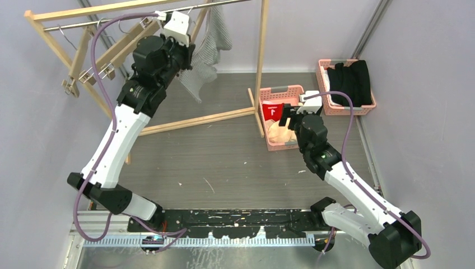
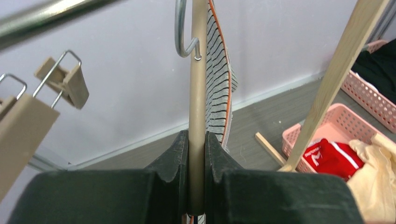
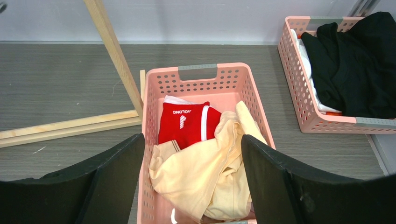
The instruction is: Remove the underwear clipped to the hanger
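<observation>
Hanging limp: soft grey-and-white pinstriped shorts (image 2: 219, 84), likely best pinched near the top; your left gripper (image 2: 197, 142) clamped beige wooden hanger (image 2: 198, 93), right gripper (image 3: 192, 147) gaped.

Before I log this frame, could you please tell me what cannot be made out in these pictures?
Left pincer tips: top view, hidden behind its own wrist.
Clips on the pinstriped shorts: left wrist view, hidden behind the hanger.
Red shorts, lower part: right wrist view, covered by the cream shorts.
</observation>
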`<action>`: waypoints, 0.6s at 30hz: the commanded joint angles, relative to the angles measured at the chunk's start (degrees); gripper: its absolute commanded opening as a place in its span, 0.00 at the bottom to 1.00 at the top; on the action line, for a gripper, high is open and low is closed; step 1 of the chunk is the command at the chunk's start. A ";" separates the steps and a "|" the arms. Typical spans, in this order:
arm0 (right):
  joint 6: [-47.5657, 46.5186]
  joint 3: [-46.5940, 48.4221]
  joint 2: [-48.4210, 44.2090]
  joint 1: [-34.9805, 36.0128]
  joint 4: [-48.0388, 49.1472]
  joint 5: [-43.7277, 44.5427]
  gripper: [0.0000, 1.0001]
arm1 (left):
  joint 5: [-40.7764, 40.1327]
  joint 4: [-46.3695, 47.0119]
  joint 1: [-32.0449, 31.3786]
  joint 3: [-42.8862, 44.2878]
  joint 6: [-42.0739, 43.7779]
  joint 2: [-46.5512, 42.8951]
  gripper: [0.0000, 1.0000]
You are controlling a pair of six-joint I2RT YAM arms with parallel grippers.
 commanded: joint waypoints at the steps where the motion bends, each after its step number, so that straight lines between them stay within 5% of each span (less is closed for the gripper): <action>1: 0.39 0.67 0.40 0.25 3.13 -0.28 0.81 | 0.22 9.36 -0.12 -5.85 -0.03 -8.00 0.00; 9: 1.13 0.77 1.50 0.29 2.97 -0.80 0.81 | 0.77 6.56 -0.16 -13.54 -0.32 -13.76 0.00; 18: 0.24 4.93 3.64 0.30 3.02 -12.97 0.99 | 21.47 -15.02 -0.63 -21.01 -7.18 -21.99 0.00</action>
